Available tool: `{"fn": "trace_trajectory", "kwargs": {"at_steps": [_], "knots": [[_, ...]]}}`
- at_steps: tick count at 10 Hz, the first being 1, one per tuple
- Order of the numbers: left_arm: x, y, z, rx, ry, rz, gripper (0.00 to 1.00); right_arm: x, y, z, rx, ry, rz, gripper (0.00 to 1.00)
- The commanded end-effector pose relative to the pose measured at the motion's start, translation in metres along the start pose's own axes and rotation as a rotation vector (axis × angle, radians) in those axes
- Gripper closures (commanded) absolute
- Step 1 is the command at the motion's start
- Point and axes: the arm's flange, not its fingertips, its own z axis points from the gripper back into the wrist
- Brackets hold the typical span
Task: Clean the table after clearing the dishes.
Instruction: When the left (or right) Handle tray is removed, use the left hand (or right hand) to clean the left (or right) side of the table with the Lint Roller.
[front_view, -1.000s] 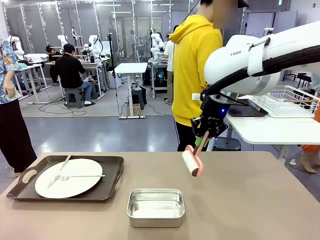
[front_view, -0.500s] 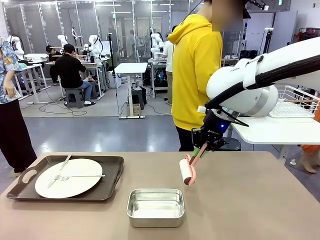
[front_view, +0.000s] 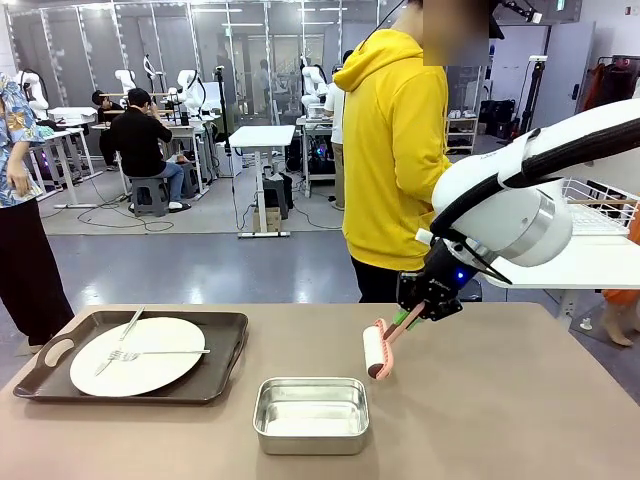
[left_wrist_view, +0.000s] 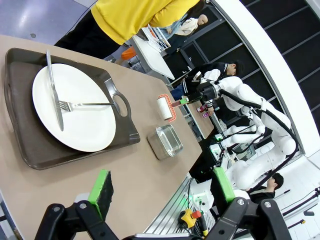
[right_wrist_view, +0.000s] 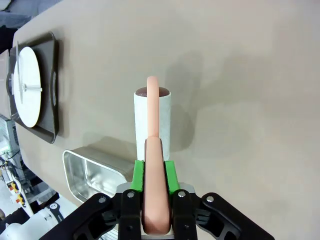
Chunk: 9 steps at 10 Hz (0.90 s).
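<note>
Lowered closer to the tan-brown table (front_view: 500, 400), the right gripper (front_view: 403, 318) stays clamped on the pink-handled white lint roller (front_view: 374, 352), tilting it down ready for rolling, though one round white plate (front_view: 137, 355) sits uncleared by the left edge

No legible text, label, brand, number or sign on any surface in these views.

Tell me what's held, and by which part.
The right gripper grips the white lint roller with pink frame by its handle end; the left gripper holds nothing.
</note>
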Motion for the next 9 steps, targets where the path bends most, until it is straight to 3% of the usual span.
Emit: {"fn": "trace_trajectory", "kwargs": {"at_steps": [1,9], "knots": [[-0.001,-0.002,0.003,-0.006,-0.006,-0.01,0.0,0.0,-0.005,-0.003,0.043,-0.007,0.012,0.79],[-0.001,-0.002,0.003,-0.006,-0.006,-0.01,0.0,0.023,-0.027,-0.017,0.053,-0.012,-0.052,0.79]]}}
